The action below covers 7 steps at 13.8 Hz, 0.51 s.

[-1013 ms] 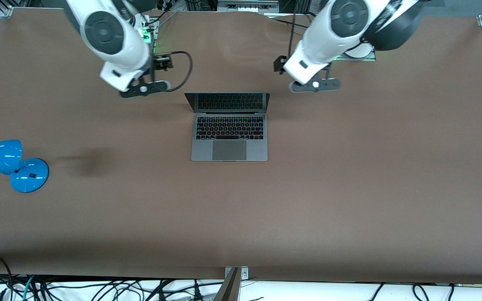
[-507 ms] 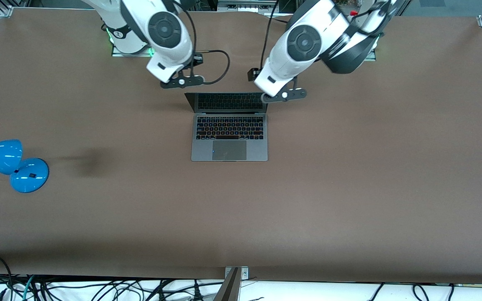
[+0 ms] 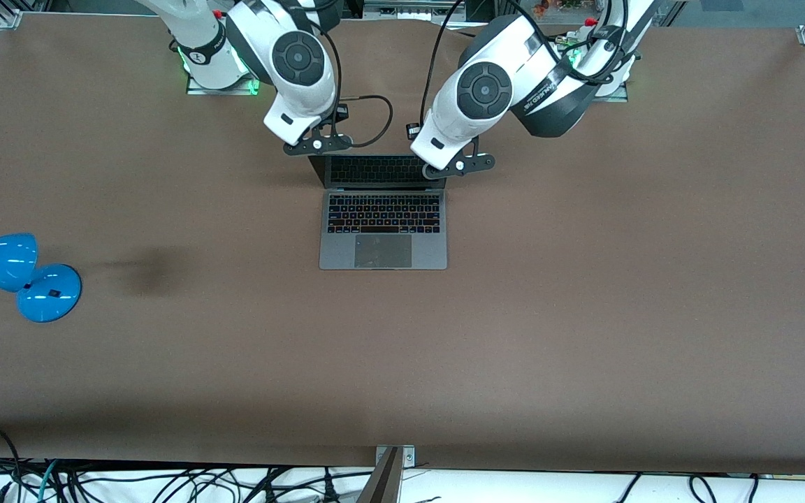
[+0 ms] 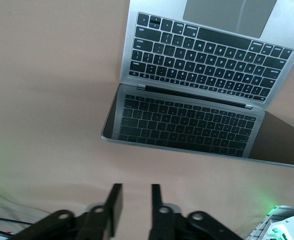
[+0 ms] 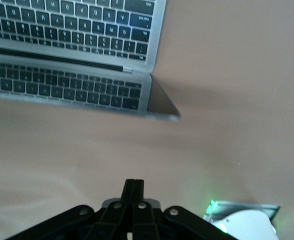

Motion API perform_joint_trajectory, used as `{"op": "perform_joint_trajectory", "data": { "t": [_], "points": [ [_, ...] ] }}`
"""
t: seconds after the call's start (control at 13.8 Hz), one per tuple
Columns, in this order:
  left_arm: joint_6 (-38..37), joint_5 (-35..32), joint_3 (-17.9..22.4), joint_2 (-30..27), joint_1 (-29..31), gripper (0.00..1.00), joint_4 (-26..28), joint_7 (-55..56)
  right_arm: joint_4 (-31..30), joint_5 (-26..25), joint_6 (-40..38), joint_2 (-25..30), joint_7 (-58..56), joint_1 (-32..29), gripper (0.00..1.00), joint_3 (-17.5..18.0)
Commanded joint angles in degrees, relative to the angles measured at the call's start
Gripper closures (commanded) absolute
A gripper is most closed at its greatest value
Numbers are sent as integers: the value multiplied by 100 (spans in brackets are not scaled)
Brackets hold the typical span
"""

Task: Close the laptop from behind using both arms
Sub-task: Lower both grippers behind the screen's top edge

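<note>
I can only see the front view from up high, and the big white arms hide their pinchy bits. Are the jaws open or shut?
Observer: The left wrist view shows the left gripper with its jaws apart, a narrow gap between them.
Operator: And the other one?
Observer: The right gripper has its jaws pressed together, shut.
Operator: Are they touching the computer?
Observer: No. In both wrist views, bare brown table shows between each gripper and the open lid of the slim grey metal laptop.
</note>
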<state>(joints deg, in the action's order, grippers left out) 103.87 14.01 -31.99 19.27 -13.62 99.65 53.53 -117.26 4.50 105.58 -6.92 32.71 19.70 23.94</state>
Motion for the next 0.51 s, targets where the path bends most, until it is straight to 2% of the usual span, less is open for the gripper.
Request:
{"op": "perform_joint_trajectory", "data": {
  "t": [0.0, 0.43],
  "points": [
    [229, 5, -26, 296, -53, 100, -112, 96, 10, -299, 287, -115, 42, -1, 100, 23],
    [362, -187, -26, 551, -36, 100, -156, 61, 378, -510, 543, -581, 42, -89, 100, -64]
  ]
}}
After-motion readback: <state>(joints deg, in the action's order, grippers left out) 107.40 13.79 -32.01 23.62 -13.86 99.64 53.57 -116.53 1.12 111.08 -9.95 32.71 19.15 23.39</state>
